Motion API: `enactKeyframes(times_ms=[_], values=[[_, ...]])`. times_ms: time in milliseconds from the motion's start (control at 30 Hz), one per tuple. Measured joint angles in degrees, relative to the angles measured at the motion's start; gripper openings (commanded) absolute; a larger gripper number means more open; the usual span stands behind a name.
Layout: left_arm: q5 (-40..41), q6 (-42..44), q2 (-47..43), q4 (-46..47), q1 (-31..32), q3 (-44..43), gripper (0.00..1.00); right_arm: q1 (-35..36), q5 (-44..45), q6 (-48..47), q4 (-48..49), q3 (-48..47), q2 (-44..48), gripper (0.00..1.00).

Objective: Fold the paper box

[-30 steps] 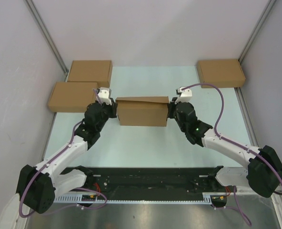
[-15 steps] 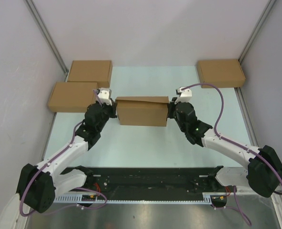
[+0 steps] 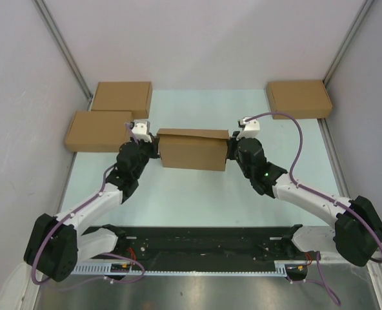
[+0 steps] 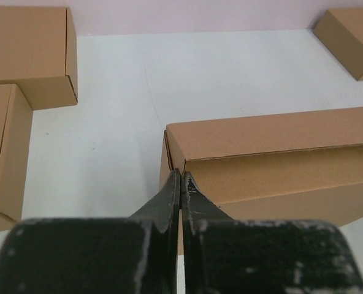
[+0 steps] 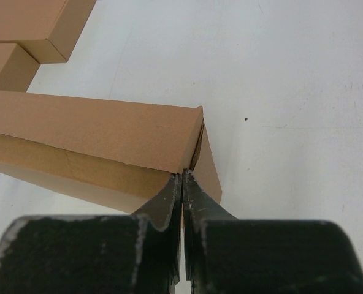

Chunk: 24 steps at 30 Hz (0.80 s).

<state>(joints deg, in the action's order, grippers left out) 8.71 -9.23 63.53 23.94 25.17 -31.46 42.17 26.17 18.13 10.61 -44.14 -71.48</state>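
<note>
Since a second ago the left gripper (image 3: 153,146) has drawn its fingers in from a partly spread stance, and the left arm has swung slightly toward the middle of the table (image 3: 191,194). The paper box (image 3: 192,154) has shifted a little toward the far side. The right arm looks unchanged.

On the left of the table lie two compact cardboard boxes, the far one (image 3: 121,95) and the near one (image 3: 99,130), touching each other.

The left gripper's fingers are pressed flat together with no gap. In the left wrist view the tips (image 4: 181,176) meet the left end of the paper box (image 4: 279,159), at the corner where the lid's edge runs over the front wall. No cardboard shows between the fingers.

The paper box sits at the middle of the table between the two grippers, folded up into box form. Its long front wall faces the arm bases, and a dark seam shows under the lid's near edge.

The right gripper (image 3: 230,147) is likewise squeezed fully closed. In the right wrist view its tips (image 5: 183,176) touch the right end of the box (image 5: 89,131), at the narrow slit between the lid's side and the end wall. Whether they nip an edge there cannot be told.

A third compact box (image 3: 299,98) lies at the far right corner, well apart.
</note>
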Motion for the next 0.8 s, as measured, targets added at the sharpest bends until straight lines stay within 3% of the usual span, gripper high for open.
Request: enactKeyframes(times_ms=[333,400,433,533,800], values=[[1.8,-4.1,2.4,5.7,0.0,2.0,0.00,0.1,0.5,-0.2,0.3,-0.3,-0.5,0.00],[2.1,-4.5,2.7,6.2,0.1,2.0,0.00,0.2,0.5,-0.2,0.3,-0.3,-0.5,0.11],[2.3,-4.7,2.7,6.2,0.1,2.0,0.00,0.2,0.5,-0.2,0.2,-0.3,-0.4,0.24],[2.6,-4.9,2.5,6.1,0.2,2.1,0.00,0.4,0.5,0.1,-0.8,-0.2,0.2,0.42],[2.7,-5.4,1.9,5.9,0.3,2.1,0.00,0.4,1.7,0.2,-6.8,-0.5,2.9,0.59]])
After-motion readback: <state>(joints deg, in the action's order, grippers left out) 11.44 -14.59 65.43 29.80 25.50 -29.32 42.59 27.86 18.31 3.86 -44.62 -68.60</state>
